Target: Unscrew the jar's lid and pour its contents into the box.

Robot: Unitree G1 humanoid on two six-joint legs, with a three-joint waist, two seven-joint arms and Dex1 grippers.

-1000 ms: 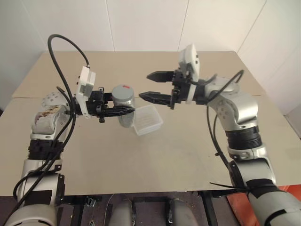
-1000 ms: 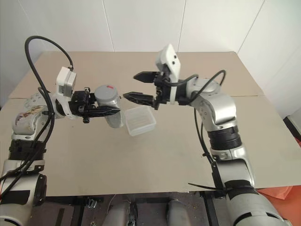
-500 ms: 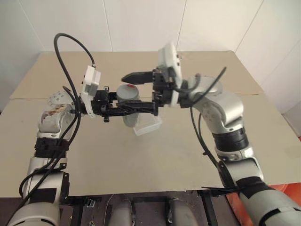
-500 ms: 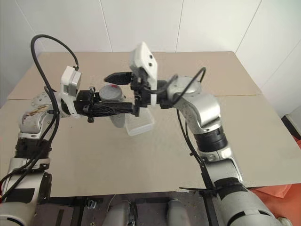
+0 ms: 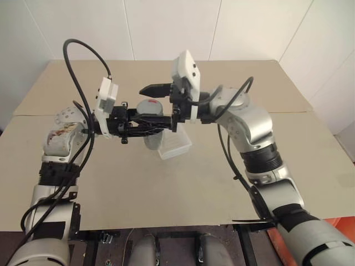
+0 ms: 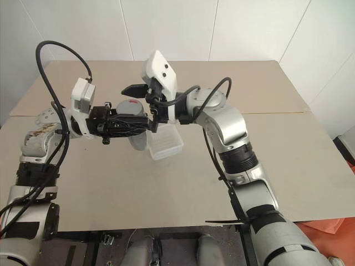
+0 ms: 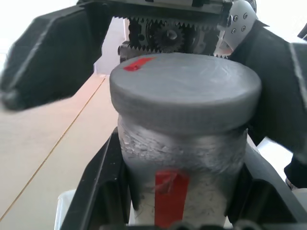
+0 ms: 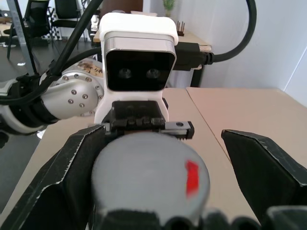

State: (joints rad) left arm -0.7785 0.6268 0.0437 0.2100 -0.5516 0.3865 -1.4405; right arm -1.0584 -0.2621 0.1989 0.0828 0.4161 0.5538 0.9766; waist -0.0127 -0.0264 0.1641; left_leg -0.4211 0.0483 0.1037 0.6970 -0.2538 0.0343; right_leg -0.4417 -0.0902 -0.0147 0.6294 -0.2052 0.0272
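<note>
Since a second ago the right gripper (image 5: 160, 102) has been travelling across toward the robot's left, from a spot well apart from the jar (image 5: 151, 123) to one where its spread fingers are bracketing the lid (image 5: 151, 106); the left arm is keeping its place. The left gripper (image 5: 145, 124) is clamping the jar by its body, holding it upright above the table (image 5: 166, 183), just beside and partly over the box (image 5: 175, 142). The right gripper is standing wide open, one finger beyond the lid and one on the near side, neither yet pressing on it as far as I can tell. The jar's long axis is running vertically, so the lid's flat grey face is pointing up and the right gripper is reaching it level from the side, making it the arm to turn the cap. A small red mark is showing on the lid and a red strip on the jar's side; no writing is readable. The contents cannot be made out.
</note>
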